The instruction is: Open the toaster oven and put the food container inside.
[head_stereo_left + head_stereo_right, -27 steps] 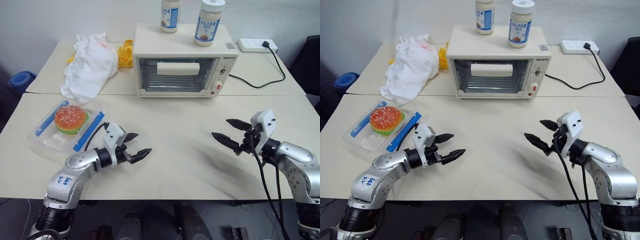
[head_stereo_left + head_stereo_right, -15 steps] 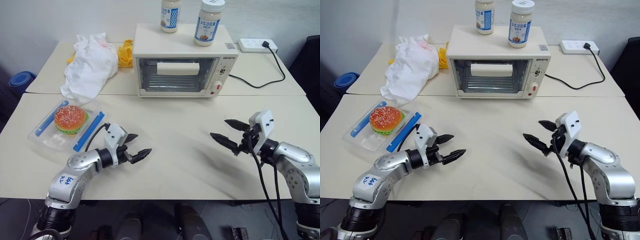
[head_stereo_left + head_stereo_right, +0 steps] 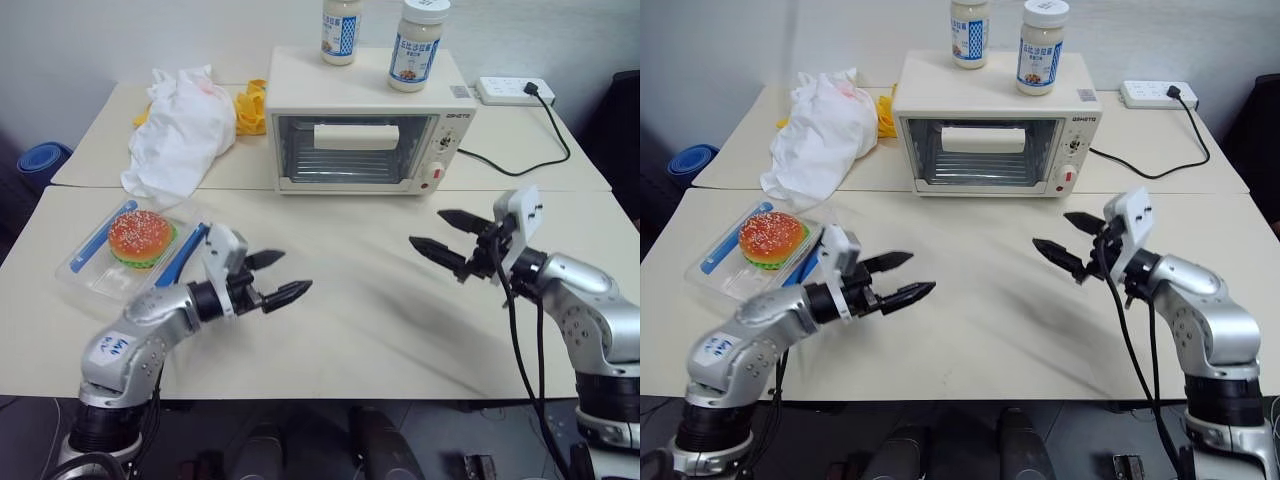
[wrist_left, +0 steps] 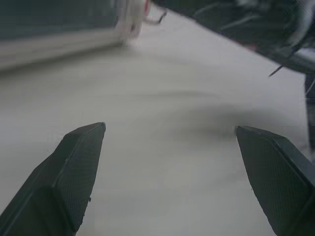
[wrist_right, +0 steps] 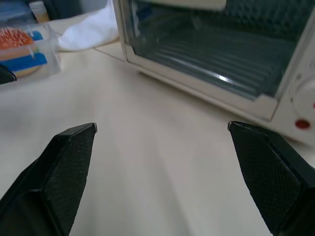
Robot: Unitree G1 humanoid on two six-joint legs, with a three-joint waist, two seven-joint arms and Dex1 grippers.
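Opening the toaster oven (image 3: 360,122) was the step in hand imo, since its glass door was shut w/ the white bar handle (image 3: 356,137) up near the top edge. Best bet for doing it well: bring the right gripper (image 3: 449,238) in level to that handle, get one finger over it and one under, then pull out and down along the hinge arc instead of straight back, otherwise the whole oven prob slides on the tabletop (image 3: 360,300). Two jars (image 3: 418,44) sat on the oven roof, so a jerky tug could tip them. Pose-wise, both arms were held out low over the tabletop, forearms angled inward toward each other. Right gripper pointed roughly level, fwd and to the left, fingers spread wide, nothing in it, well short of the oven. Left gripper (image 3: 278,276) also level, aimed fwd and to the right, fingers wide apart and empty, just beside the food container (image 3: 130,252). That container sat at the near left of the tabletop w/ the burger (image 3: 139,237) inside, well apart from the oven at the back. A white cloth (image 3: 180,128) lay left of the oven, not in the way.
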